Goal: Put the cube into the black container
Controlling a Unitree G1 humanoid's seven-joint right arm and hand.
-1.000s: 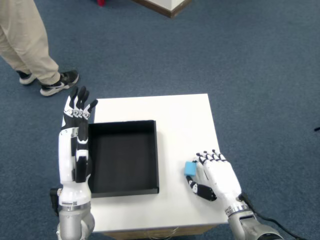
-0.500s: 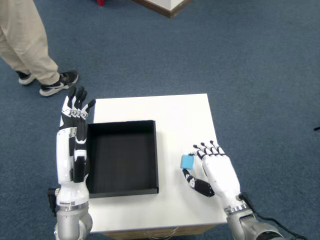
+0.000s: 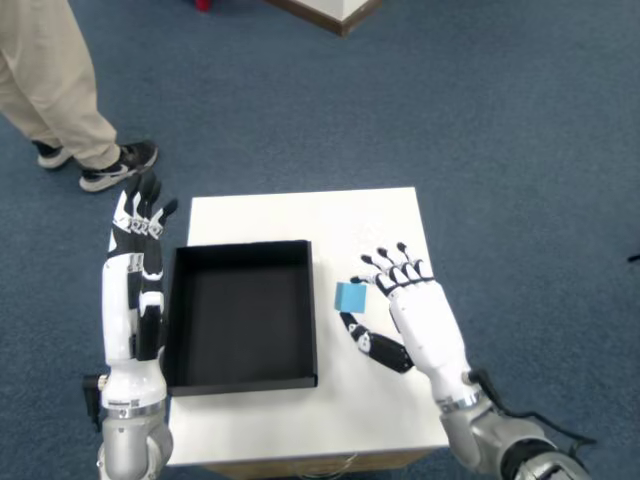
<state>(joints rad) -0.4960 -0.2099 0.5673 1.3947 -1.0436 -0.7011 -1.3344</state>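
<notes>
**Blue cube lifted beside the black container**

The cube [image 3: 350,296] is a small, plain light-blue block with flat faces and sharp edges, its top face slightly paler than the side turned to the camera. It sits pinched between the fingertips [image 3: 378,283] and the dark thumb of the right hand [image 3: 415,320], so that hand is closed on the cube while its white back faces upward. The cube hangs over the white table [image 3: 365,225], just right of the black container [image 3: 243,316] and near the container's upper right corner, not yet over its opening. The container is a shallow, square, matte black tray with thin upright walls and nothing inside it.

Compared with a second ago, the right hand has travelled up and to the left, carrying the cube from the lower right part of the table toward the container's right wall. The cube now shows more fully, though earlier it was already mostly in view. The left hand [image 3: 135,265], fingers straight and together, has drifted slightly left and stands clear of the container's left wall. The person [image 3: 60,90] at upper left has not moved.
</notes>
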